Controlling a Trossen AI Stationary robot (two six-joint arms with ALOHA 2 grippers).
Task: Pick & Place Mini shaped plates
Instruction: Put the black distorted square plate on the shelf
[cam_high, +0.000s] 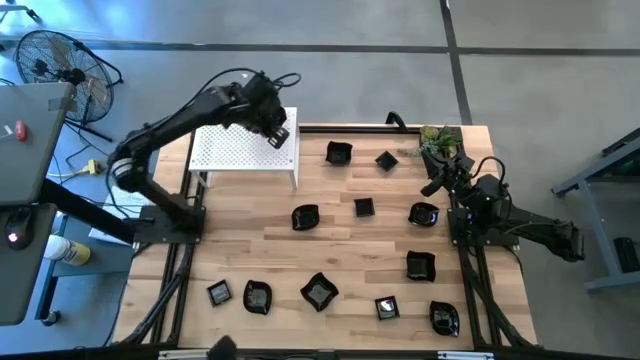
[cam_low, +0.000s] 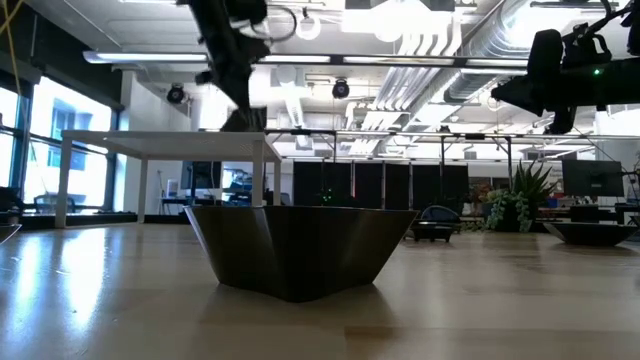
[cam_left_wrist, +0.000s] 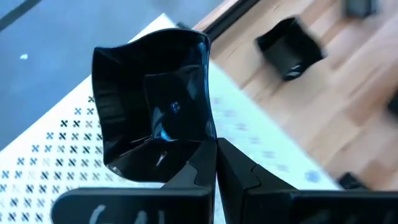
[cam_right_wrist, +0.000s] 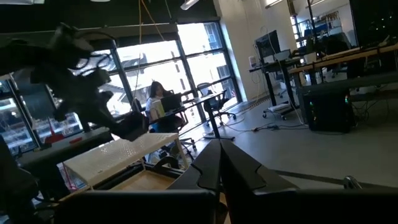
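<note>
My left gripper (cam_high: 280, 137) hangs over the right end of the white perforated stand (cam_high: 232, 150), shut on one glossy black mini shaped plate (cam_left_wrist: 152, 106). Several more black plates lie flat on the wooden table, among them one at the far side (cam_high: 339, 153), one in the middle (cam_high: 305, 216) and one near the front (cam_high: 319, 291). The front one fills the low view (cam_low: 300, 250). My right gripper (cam_right_wrist: 219, 158) is shut on nothing and waits at the table's right side (cam_high: 437, 185). My left gripper pinches the plate by its rim (cam_left_wrist: 198, 144), at the corner nearest the fingers (cam_left_wrist: 233, 174). The fingers slant downward from above. The plate is lifted clear above the stand's perforated top and tilted, its hollow side facing the wrist camera.
A green plant sprig (cam_high: 440, 138) lies at the far right corner beside the right arm. The stand's legs (cam_high: 295, 178) rest on the table's far left part. Bare wood shows between the scattered plates (cam_high: 250, 240). A fan (cam_high: 60, 65) and a side desk stand off the table's left.
</note>
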